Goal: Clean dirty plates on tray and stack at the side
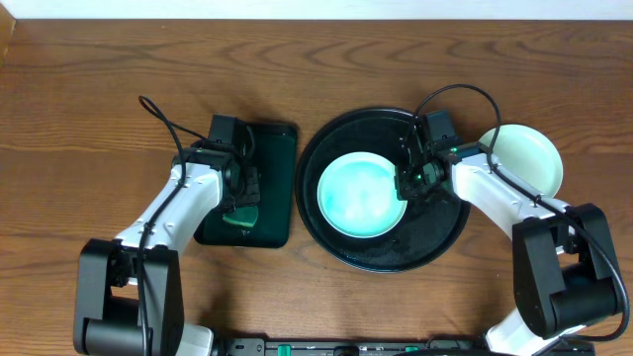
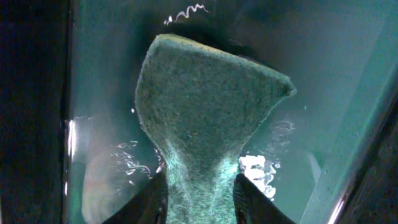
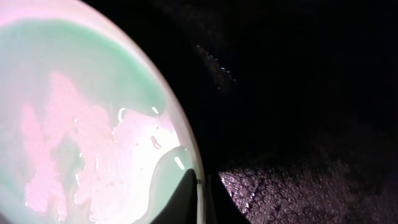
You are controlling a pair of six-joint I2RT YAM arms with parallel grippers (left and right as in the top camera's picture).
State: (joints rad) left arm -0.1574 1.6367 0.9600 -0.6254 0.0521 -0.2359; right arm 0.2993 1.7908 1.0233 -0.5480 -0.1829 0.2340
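The plate (image 1: pixel 361 198) lies flat inside the black tray (image 1: pixel 435 242), a little left of its middle, and the right gripper (image 1: pixel 407 183) stands at the plate's right edge. In the right wrist view its jaws are almost fully together, with the thin rim of the plate pinched between the fingertips (image 3: pixel 180 202). I judge this grip is there to keep the glossy plate from sliding on the tray while it is wiped. The left gripper (image 2: pixel 202 202) hangs over the green tray (image 1: pixel 272 148), which is just beside the black tray on its left. It is letting go of the sponge (image 2: pixel 205 106). The jaws are narrow, and the sponge narrows to a waist between them and spreads wide above. The sponge rests in the green tray, where bright wet glints show, so probably it is there to take up water before wiping. The plate's surface shows a green film and paler patches, but the colours in that view are poor and I cannot tell if this is dirt or only reflected light. A second plate (image 1: pixel 529 158) lies on the table (image 1: pixel 99 79) to the right of the black tray, partly hidden by the right arm.
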